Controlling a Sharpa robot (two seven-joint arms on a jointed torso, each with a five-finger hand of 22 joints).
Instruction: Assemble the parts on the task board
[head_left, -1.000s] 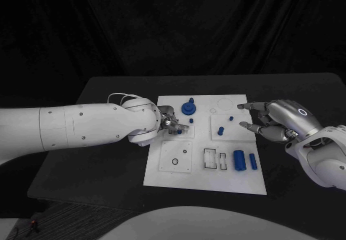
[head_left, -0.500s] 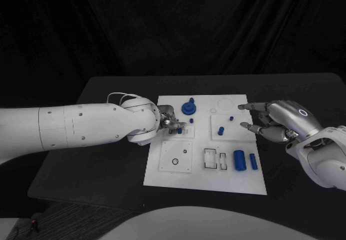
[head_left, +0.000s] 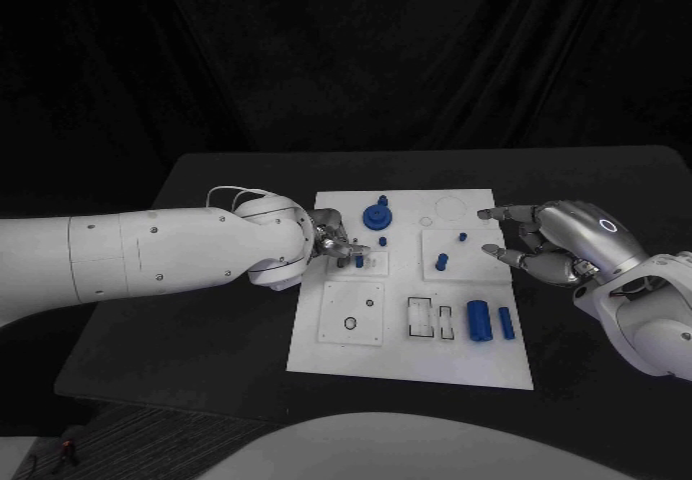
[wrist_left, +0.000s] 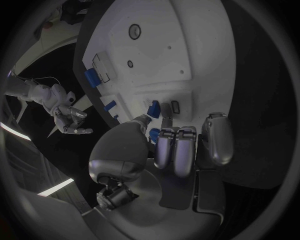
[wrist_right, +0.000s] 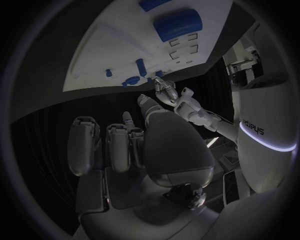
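Observation:
The white task board (head_left: 411, 350) lies in the middle of the table. My left hand (head_left: 332, 246) hovers at its left edge with nothing between its fingers (wrist_left: 181, 145). Its thumb (wrist_left: 139, 122) ends just short of a small blue peg (head_left: 359, 262) that stands in the board (wrist_left: 187, 50). A blue gear stack (head_left: 378, 215) stands at the far end. My right hand (head_left: 555, 240) floats off the board's right edge, fingers spread and holding nothing. Two small blue pegs (head_left: 441, 262) (head_left: 462, 237) stand near it. A thick blue cylinder (head_left: 479, 320) and a slimmer one (head_left: 506, 321) lie at the near right.
Two rectangular slots (head_left: 420, 316) and a square plate with a ring hole (head_left: 351, 322) sit in the board's near half. Black table (head_left: 202, 330) surrounds the board on all sides. My left forearm (head_left: 159, 255) stretches across the table's left part.
My left hand has barely moved, staying close to the small blue peg. The right hand has stayed where it was.

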